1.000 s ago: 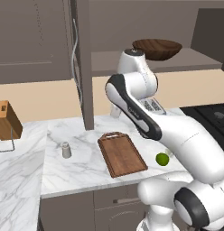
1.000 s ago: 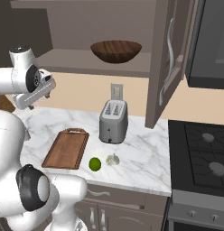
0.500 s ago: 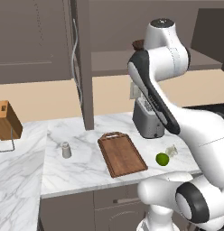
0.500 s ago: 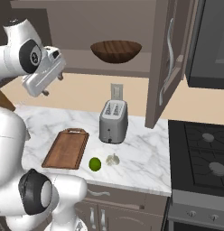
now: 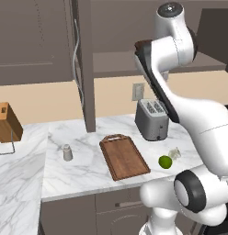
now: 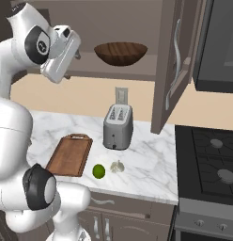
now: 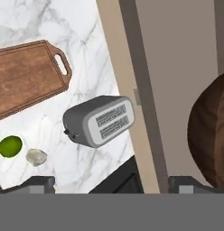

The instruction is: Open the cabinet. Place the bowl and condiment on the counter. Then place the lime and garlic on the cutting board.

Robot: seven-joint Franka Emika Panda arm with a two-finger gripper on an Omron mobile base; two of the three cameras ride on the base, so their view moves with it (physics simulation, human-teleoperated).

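the open-jawed gripper (image 6: 77, 52), holding nothing, hangs at shelf height in the cabinet (image 6: 177, 66), whose doors stand swung wide. the bowl (image 6: 120, 52) sits on the shelf just off to one side of the jaws and apart from them; in the hand view its dark curve fills the edge beside one fingertip, not the gap between the two. far below the jaws lie the counter (image 5: 88, 172) and, on it, the cutting board (image 5: 123, 156), the lime (image 5: 165, 161) and the garlic (image 5: 174, 153), the two small things side by side just off the board's end. the condiment (image 5: 67, 152) already stands on the marble on the board's far side from them.

the risk, as i judge it, lies in the bowl's width. it looks about as broad as the board, so the jaws can only pinch its rim; a grip taken off-centre could let it tip or slide off the shelf edge. a toaster (image 6: 118, 126) stands more or less under the shelf, and a dropped bowl could strike it or scatter the lime and garlic. the open door (image 6: 170, 70) beyond the bowl also leaves little room for a wide swing that way.
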